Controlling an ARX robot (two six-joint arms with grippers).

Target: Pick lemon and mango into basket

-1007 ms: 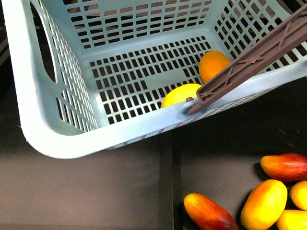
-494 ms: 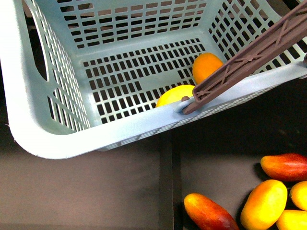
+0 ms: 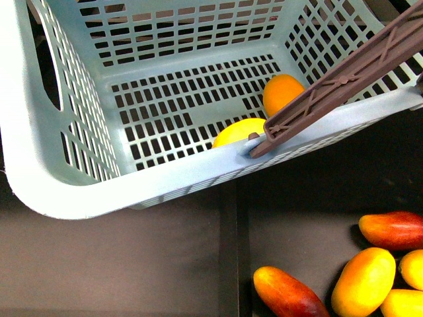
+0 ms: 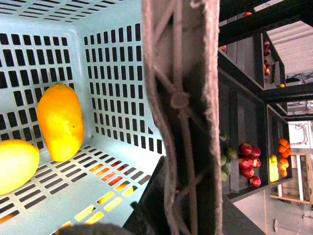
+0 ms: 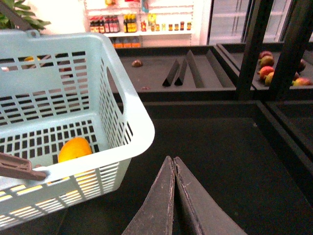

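The light teal basket hangs tilted above the dark shelf and fills the upper part of the front view. Inside it, the yellow lemon lies against the near wall, with an orange-yellow mango beside it. My left gripper is shut on the basket's brown handle; the left wrist view also shows the mango and lemon on the slotted floor. My right gripper is shut and empty, over the dark shelf beside the basket. Neither arm shows in the front view.
Several loose mangoes lie on the dark shelf at lower right, among them a red-orange one and a yellow one. A black divider runs down the shelf. Black shelf posts stand behind the right gripper.
The basket has shifted a little to the left in the front view, the lemon and mango moving with it. The loose mangoes have stayed put.
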